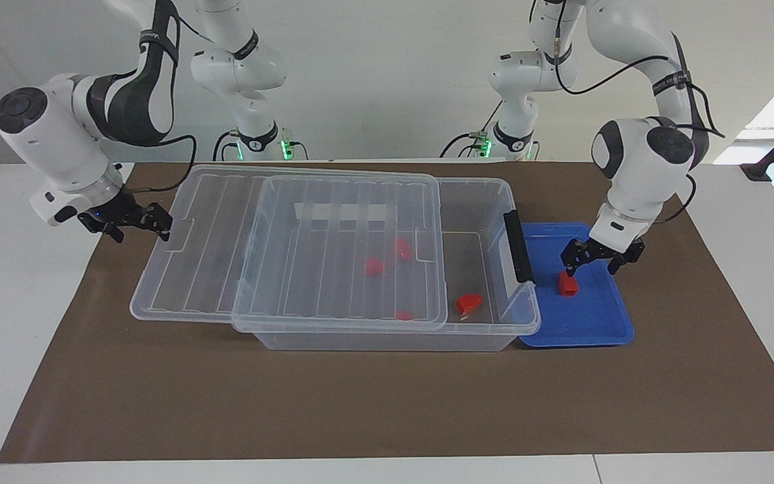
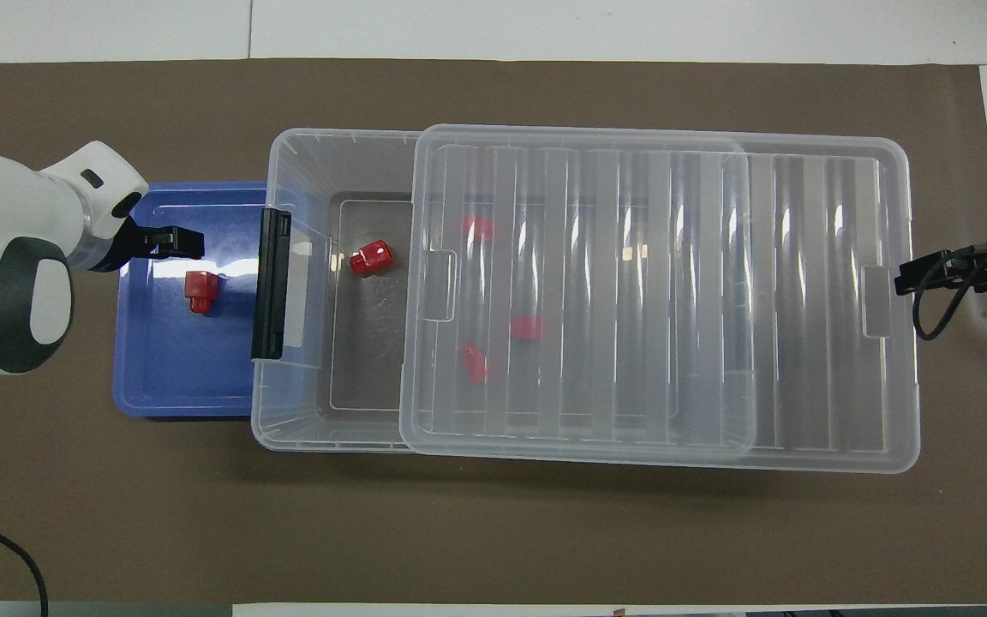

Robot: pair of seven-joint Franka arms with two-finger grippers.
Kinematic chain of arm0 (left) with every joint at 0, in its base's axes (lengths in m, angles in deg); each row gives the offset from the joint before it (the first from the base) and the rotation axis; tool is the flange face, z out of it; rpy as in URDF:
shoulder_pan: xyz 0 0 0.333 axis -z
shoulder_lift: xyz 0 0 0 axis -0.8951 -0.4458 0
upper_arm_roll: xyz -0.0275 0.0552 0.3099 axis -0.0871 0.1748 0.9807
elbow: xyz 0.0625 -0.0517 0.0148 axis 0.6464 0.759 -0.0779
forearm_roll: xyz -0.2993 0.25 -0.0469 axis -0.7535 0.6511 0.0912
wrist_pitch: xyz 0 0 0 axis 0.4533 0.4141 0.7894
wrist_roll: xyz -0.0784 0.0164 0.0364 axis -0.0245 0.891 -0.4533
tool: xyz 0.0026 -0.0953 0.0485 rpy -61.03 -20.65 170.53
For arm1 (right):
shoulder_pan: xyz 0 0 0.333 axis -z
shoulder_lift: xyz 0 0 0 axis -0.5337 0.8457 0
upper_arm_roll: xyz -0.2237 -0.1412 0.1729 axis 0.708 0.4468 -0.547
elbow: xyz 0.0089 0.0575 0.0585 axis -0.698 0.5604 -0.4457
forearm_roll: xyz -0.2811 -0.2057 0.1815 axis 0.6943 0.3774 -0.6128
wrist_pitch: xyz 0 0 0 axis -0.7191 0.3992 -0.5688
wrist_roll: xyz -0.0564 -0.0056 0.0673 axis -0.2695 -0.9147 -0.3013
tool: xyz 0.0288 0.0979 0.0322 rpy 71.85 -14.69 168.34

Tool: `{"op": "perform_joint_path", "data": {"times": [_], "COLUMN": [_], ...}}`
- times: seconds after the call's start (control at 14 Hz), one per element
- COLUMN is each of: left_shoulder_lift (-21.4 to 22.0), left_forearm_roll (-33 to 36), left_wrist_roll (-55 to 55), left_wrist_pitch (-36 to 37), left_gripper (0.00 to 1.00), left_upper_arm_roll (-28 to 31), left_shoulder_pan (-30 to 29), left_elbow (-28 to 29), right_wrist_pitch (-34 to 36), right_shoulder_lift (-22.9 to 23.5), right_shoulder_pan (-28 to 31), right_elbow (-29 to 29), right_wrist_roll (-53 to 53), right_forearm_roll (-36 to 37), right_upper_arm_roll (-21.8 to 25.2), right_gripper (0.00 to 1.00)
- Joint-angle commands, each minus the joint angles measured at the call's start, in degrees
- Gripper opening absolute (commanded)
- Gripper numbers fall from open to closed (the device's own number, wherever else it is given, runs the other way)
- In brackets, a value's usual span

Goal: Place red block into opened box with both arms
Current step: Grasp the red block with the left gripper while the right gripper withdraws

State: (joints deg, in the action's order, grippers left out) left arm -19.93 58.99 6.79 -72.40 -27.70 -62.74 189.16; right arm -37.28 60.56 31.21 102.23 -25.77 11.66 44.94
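left tool [image 1: 594, 259] open over red block [image 1: 567, 284]; right tool [image 1: 137, 226] seemingly grips lid [image 1: 293, 255] edge.

Facing cam high, across table; overhead cam steep down; both share box [image 1: 481, 202] [image 2: 305, 171].

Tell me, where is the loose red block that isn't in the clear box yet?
The red block lies in the blue tray, beside the box's black latch handle, at the left arm's end of the table, with the left gripper just above it.
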Motion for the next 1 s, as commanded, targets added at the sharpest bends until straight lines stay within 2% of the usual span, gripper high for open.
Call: {"op": "perform_joint_path", "data": {"times": [0.0, 0.29, 0.36, 0.43, 0.5, 0.64, 0.71, 0.93], "left_shoulder_lift": [-0.3, -1.6, -2.5, -2.7, -2.5, -2.2, -2.0, -1.4], "left_forearm_roll": [0.9, 0.9, 0.9, 0.9, 0.9, 0.9, 0.9, 0.9], "left_wrist_roll": [-2.5, -2.1, -2.1, -2.0, -1.6, 1.3, 3.9, 5.8], "left_wrist_pitch": [-5.8, -12.2, -12.9, -13.1, -13.0, -13.0, -13.0, -11.7], "left_gripper": [1.00, 1.00, 0.99, 0.93, 0.80, 0.15, 0.00, 0.00], "left_upper_arm_roll": [-0.1, -0.2, -0.1, -0.2, -0.1, -0.2, -0.2, -0.2], "left_shoulder_pan": [-1.7, -1.4, -1.1, -1.1, -1.0, -1.0, -1.0, -0.7], "left_elbow": [4.9, 8.5, 9.0, 9.3, 10.0, 10.7, 11.4, 11.6], "right_wrist_pitch": [-1.0, -1.1, -1.0, -1.1, -1.2, -1.1, -1.1, -1.0], "right_shoulder_lift": [-0.7, -0.7, -0.7, -0.7, -0.7, -0.7, -0.7, -0.6], "right_shoulder_pan": [0.7, 0.7, 0.7, 0.7, 0.7, 0.7, 0.6, 0.7], "right_elbow": [0.7, 0.7, 0.7, 0.7, 0.7, 0.6, 0.6, 0.2], "right_wrist_roll": [2.8, 4.5, 4.5, 5.1, 6.2, 6.5, 6.5, 7.0], "right_forearm_roll": [0.8, 0.8, 0.8, 0.9, 0.8, 0.8, 0.9, 1.1], "right_upper_arm_roll": [0.6, 1.8, 2.2, 2.3, 2.4, 3.0, 3.1, 3.3], "right_gripper": [1.00, 1.00, 1.00, 1.00, 1.00, 1.00, 1.00, 1.00]}}
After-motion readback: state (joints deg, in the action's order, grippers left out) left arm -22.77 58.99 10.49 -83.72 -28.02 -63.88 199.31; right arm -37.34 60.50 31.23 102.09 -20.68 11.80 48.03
